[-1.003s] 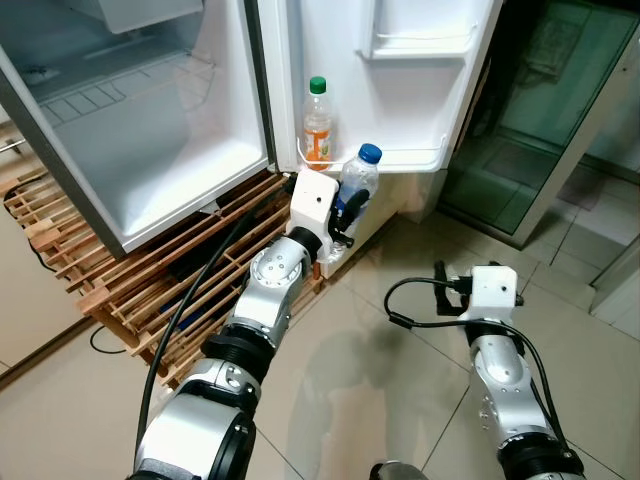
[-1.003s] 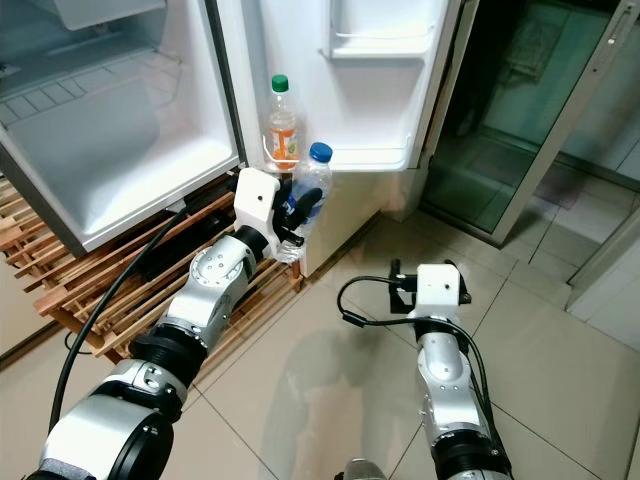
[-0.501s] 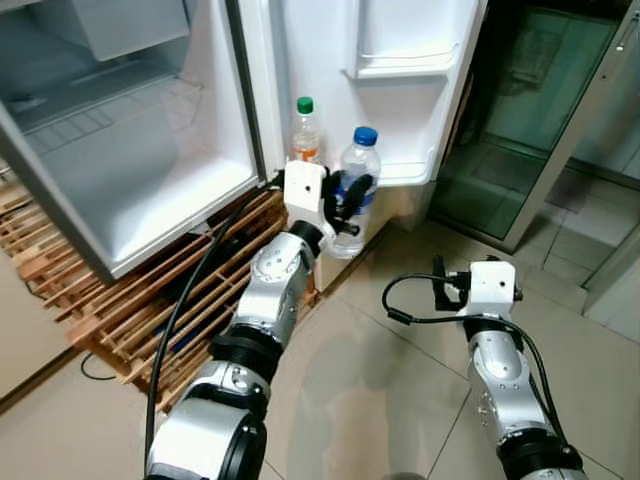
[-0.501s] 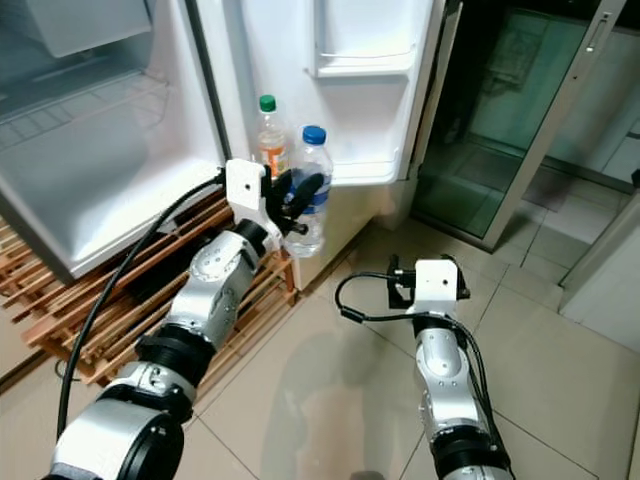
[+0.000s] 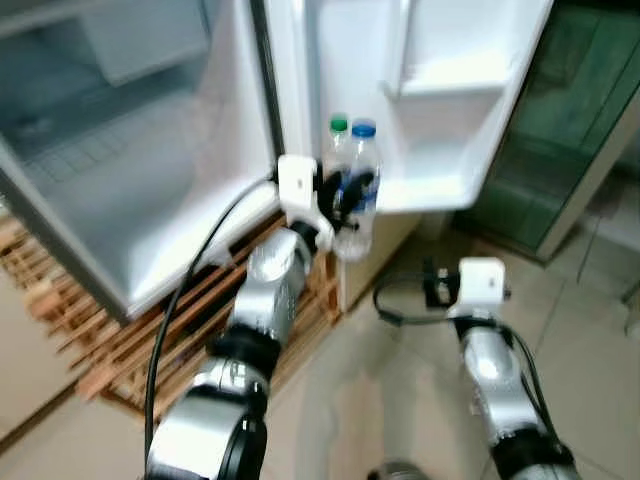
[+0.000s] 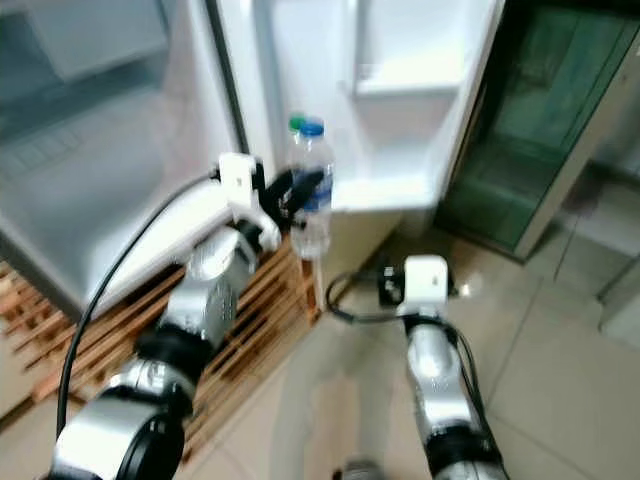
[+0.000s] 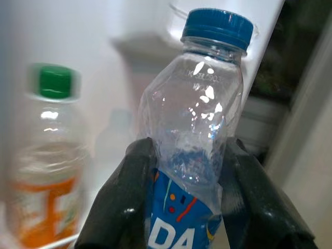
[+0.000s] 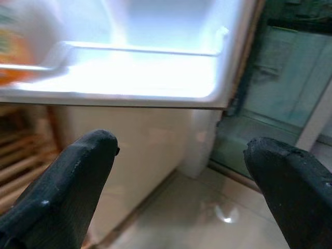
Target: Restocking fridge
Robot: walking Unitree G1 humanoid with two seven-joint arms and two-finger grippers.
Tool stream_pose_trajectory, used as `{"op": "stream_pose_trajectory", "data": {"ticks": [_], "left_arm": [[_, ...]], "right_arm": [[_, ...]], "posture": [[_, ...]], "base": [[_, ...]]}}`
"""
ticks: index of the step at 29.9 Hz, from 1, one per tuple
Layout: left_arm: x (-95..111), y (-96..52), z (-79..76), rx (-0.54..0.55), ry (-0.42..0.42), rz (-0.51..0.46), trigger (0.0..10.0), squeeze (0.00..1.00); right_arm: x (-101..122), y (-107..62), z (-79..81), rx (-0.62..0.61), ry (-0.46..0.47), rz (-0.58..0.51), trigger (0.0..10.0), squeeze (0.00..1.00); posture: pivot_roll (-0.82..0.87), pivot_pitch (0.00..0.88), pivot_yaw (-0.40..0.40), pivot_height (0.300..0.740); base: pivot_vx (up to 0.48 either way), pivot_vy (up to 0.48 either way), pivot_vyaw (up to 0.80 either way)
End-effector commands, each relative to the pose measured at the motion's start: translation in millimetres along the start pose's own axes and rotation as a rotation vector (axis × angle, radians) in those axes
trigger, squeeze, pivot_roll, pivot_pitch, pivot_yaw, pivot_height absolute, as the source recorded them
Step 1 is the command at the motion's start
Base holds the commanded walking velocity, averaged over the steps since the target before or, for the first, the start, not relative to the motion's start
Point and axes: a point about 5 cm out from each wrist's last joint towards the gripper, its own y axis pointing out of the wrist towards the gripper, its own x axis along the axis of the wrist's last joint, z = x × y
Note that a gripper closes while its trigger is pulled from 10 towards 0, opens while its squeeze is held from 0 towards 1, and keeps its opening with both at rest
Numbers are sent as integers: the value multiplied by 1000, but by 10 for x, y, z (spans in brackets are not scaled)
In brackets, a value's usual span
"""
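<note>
The left end effector [image 5: 345, 195] holds a water bottle [image 7: 193, 129], its two black fingers [image 7: 123, 207] pressed against either side of the body at the blue label. The bottle has a blue cap and stands roughly upright, raised in front of the lower door shelf [image 5: 440, 190] of the open fridge [image 5: 150, 180]. In the head views, which are blurred, it is level with the shelf's front edge; whether it has crossed that edge cannot be told.

A second bottle [image 7: 49, 161], with a green cap and an orange label, stands in that door shelf just beside the held one, on the hinge side. In the left eye view its cap shows right next to the blue cap.

The right end effector [image 8: 176, 171] is wide open and holds nothing. It hangs low over the tiled floor [image 6: 540, 380], well apart from the bottles, and its camera looks up at the underside and front lip of the door shelf.

The fridge stands on a slatted wooden pallet [image 5: 110, 330]. Its main compartment is open on the robot's left. A dark green glass door [image 5: 580, 110] is on the right.
</note>
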Motion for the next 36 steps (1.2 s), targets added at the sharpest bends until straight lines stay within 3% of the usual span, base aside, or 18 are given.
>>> {"op": "stream_pose_trajectory", "data": {"ticks": [1, 2, 8, 25, 29, 36], "left_arm": [[158, 95, -115, -42, -4, -68, 10000, 0], [160, 102, -169, -62, 47, -69, 10000, 0], [147, 108, -255, -103, 104, -65, 10000, 0], [205, 155, -253, -78, 56, -83, 10000, 0], [240, 162, -157, 6, 28, -96, 10000, 0], [320, 63, 155, 199, -14, -155, 10000, 0]], "right_arm": [[23, 6, 37, 3, 11, -10, 10000, 0], [22, 5, 35, 4, 11, -10, 10000, 0], [18, 5, 34, 4, 11, -9, 10000, 0], [13, -36, 32, 11, 14, -16, 10000, 0], [25, -67, 50, 42, 5, -29, 10000, 0], [178, -162, 214, 191, -7, -104, 10000, 0]], "posture": [[-255, 0, 88, 740], [-254, 0, 87, 740], [-254, 0, 88, 740], [-264, 0, 95, 740], [-269, 0, 98, 740], [-298, 0, 99, 740]], "base": [[465, 0, 0], [292, 0, 0], [49, 0, 0], [256, -369, 0], [178, -84, 0], [0, 0, 0]]}}
